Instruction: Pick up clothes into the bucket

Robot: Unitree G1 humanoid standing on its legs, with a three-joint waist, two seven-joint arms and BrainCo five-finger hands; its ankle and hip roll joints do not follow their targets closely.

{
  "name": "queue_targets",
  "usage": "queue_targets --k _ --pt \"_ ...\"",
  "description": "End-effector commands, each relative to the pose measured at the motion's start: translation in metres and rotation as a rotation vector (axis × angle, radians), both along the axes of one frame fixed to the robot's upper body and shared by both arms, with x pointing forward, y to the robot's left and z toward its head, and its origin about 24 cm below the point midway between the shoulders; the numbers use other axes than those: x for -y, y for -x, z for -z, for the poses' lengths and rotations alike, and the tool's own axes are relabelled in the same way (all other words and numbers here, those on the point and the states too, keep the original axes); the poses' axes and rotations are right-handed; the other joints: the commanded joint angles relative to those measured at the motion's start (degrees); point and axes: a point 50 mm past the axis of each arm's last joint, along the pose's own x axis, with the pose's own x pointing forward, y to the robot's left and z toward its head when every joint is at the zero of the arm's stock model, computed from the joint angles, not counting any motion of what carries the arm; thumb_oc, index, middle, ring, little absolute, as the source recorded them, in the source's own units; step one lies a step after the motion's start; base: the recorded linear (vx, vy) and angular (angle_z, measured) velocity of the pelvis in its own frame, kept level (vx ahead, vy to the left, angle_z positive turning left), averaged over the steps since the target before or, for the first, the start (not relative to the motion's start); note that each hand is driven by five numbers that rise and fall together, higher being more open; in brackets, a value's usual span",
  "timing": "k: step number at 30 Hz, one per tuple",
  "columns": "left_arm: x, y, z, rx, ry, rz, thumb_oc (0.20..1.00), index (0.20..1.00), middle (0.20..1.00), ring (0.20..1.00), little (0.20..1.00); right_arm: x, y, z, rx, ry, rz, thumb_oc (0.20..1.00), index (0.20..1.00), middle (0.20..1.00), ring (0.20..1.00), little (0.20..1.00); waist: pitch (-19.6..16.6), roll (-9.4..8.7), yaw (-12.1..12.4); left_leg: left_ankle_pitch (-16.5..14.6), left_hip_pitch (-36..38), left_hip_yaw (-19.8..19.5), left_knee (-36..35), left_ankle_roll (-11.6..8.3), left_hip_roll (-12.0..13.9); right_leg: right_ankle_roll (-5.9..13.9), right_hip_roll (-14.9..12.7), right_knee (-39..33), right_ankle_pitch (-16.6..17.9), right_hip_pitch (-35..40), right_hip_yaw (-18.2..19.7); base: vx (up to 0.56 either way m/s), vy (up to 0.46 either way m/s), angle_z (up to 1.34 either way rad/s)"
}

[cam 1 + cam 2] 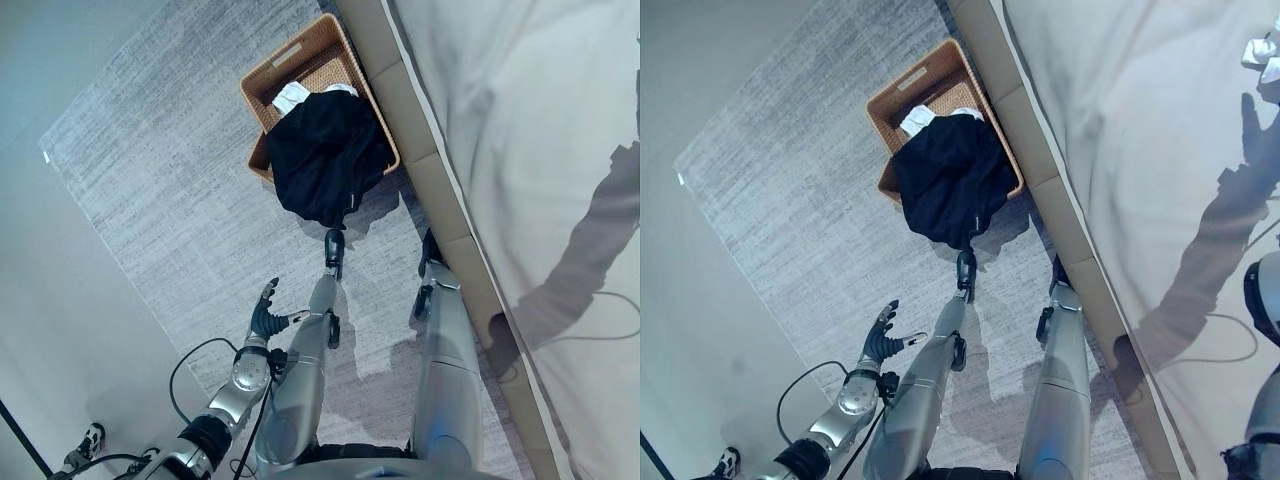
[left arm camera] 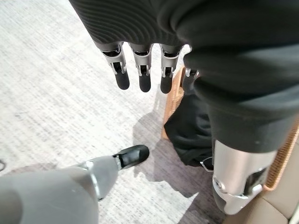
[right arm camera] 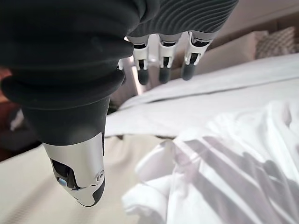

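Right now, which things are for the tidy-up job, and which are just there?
For the job:
- woven basket on the rug
- black garment draped over its rim
- white cloth inside it
- crumpled white cloth on the bed, under the open right hand
- open left hand, empty

Just there:
- grey rug
- bed
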Motion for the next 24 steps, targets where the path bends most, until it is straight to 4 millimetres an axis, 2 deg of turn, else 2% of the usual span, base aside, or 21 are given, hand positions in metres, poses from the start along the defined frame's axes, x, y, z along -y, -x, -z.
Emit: queue_targets --k 1,3,5,7,15,21,24 --pt "-0.025 0.008 0.005 -0.025 -0.025 -0.077 1.000 1.000 1.000 1.000 1.000 0.018 0.025 -0.020 0.015 0.058 0.110 1.000 1.000 1.000 1.000 1.000 -0.27 -2.53 3.18 -8.49 8.14 -2.22 5.73 -6.48 5.55 2.01 1.03 5.71 -4.44 -0.14 -1.32 0.06 -0.075 -0.06" --pt "-0.026 0.011 0.007 -0.031 -0.016 -0.089 1.000 1.000 1.000 1.000 1.000 0.023 0.029 -0.022 0.010 0.053 0.142 1.000 1.000 1.000 1.000 1.000 -0.27 -2.36 3.62 -8.63 7.77 -2.78 5.88 -6.67 6.00 1.68 1.08 7.41 -5.37 -1.65 -1.23 0.06 -0.091 -0.03" --pt "-0.029 0.011 0.006 -0.026 -0.003 -0.109 1.000 1.000 1.000 1.000 1.000 0.019 0.030 -0.031 0.028 0.067 0.143 1.000 1.000 1.000 1.000 1.000 -0.27 -2.26 3.68 -8.19 7.18 -3.01 5.45 -6.91 6.43 1.44 1.22 8.50 -5.97 -2.82 -1.09 0.05 -0.092 0.04" --pt "-0.023 0.011 0.006 -0.029 0.015 -0.098 1.000 1.000 1.000 1.000 1.000 0.030 0.038 -0.026 0.013 0.037 0.182 1.000 1.000 1.000 1.000 1.000 -0.27 -1.69 3.82 -7.63 6.68 -3.39 4.96 -7.24 6.74 1.31 1.17 9.24 -6.42 -4.02 -1.07 0.03 -0.081 0.07" --pt "-0.017 0.013 0.001 -0.006 0.076 -0.092 1.000 1.000 1.000 1.000 1.000 0.026 0.044 -0.045 0.033 0.052 0.188 1.000 1.000 1.000 1.000 1.000 -0.27 -1.05 4.11 -7.16 4.55 -3.57 3.93 -7.90 7.42 1.12 1.19 13.40 -7.85 -10.00 -0.09 0.03 -0.054 0.03" --pt "-0.017 0.016 -0.004 0.016 0.109 -0.101 1.000 1.000 1.000 1.000 1.000 0.027 0.046 -0.046 0.044 0.047 0.199 1.000 1.000 1.000 1.000 1.000 -0.27 -0.62 3.92 -7.30 2.98 -3.45 3.93 -8.06 7.41 0.96 0.54 15.90 -8.57 -13.37 0.52 0.02 -0.028 0.01" --pt "-0.018 0.017 -0.010 0.046 0.121 -0.099 1.000 1.000 1.000 1.000 1.000 0.033 0.048 -0.040 0.035 0.015 0.213 1.000 1.000 1.000 1.000 1.000 -0.27 -0.38 3.86 -7.74 1.81 -3.49 4.61 -8.00 7.22 0.80 0.68 17.10 -8.78 -15.27 0.78 0.01 -0.006 0.01"
